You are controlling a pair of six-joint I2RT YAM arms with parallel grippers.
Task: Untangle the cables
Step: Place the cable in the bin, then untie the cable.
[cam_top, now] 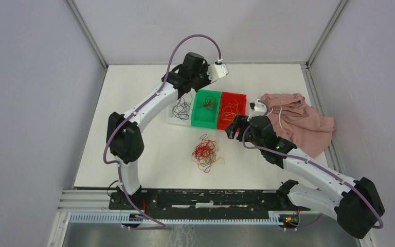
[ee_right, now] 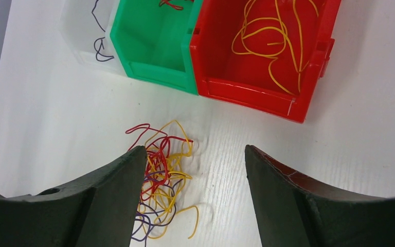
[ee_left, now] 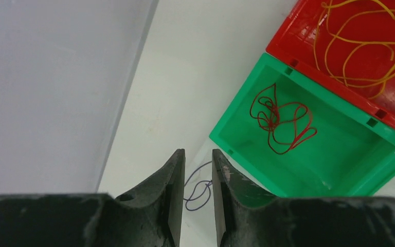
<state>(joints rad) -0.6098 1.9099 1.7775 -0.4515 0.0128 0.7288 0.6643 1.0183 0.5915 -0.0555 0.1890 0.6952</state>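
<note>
Yellow-orange, dark red and dark purple thin cables point(cam_top: 205, 153) lie in a loose tangle on the white worktop point(cam_top: 149, 154), in front of three small bins standing side by side. The right claw point(ee_right: 194, 149) hangs by the front of the red bin, to the right of that tangle, spread wide and released. Sorted cables lie in the bins: yellow in the red plastic bin point(ee_left: 298, 31), red in the green plastic bin point(ee_left: 339, 149), purple in the clear plastic bin point(ee_right: 79, 41). The left claw point(ee_left: 198, 154) is over the clear bin, fingers slightly parted, grasping nothing; a purple wire shows below through the gap. A crumpled pink cloth point(cam_top: 303, 123) lies right of the bins.
</note>
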